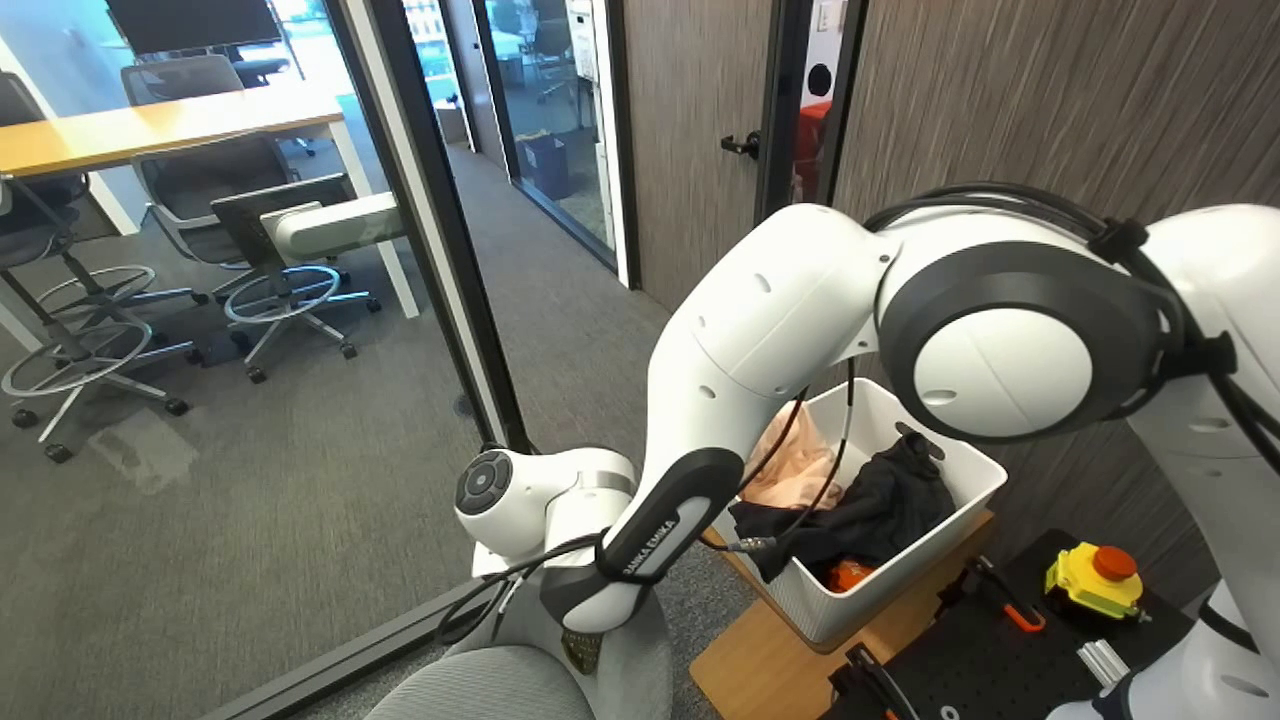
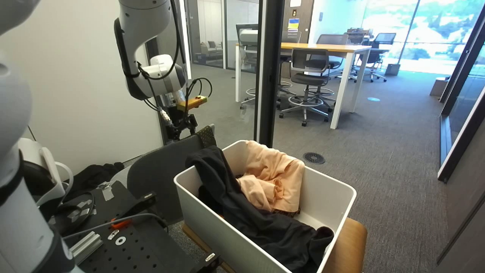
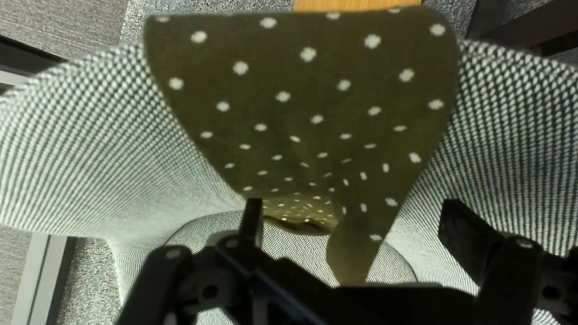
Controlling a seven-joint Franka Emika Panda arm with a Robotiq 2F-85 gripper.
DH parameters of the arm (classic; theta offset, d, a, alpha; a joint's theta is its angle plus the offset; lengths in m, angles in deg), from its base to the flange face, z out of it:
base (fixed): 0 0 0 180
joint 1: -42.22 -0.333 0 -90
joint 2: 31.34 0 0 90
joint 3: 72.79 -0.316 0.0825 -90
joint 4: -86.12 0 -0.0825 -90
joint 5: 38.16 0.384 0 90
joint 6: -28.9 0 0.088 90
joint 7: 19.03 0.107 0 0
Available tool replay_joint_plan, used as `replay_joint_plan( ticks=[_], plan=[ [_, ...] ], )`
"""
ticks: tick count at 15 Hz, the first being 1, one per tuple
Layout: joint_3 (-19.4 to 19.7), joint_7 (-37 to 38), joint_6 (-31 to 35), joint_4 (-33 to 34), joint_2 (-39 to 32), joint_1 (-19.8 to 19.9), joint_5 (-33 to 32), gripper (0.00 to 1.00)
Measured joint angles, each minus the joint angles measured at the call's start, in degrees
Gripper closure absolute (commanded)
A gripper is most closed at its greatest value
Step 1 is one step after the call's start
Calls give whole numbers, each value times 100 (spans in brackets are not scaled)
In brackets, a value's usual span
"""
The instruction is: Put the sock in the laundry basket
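Note:
The sock is a dark olive, white-dotted piece of fabric draped over the top of a grey chair back. It shows in both exterior views (image 1: 581, 650) (image 2: 206, 136) and fills the upper middle of the wrist view (image 3: 307, 99). My gripper (image 3: 353, 212) is open, its fingers wide apart. A narrow part of the sock lies between the fingers in the wrist view, not gripped. In an exterior view the gripper (image 2: 184, 129) is just above the chair back; elsewhere the arm hides it. The white laundry basket (image 1: 880, 585) stands beside the chair, also seen here (image 2: 212, 231).
The grey mesh chair (image 2: 159, 174) is directly under the gripper. The basket holds a black garment (image 2: 242, 212) and a peach cloth (image 2: 280, 170), and rests on a wooden surface (image 1: 740, 650). A dark pillar (image 2: 267, 76) and glass wall stand behind the chair.

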Motion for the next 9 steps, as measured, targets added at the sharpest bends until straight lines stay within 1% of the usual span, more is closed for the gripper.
replay_joint_plan(
  ticks=[9],
  plan=[
    [10,52,0,24,-39,0,-42,0]
  ],
)
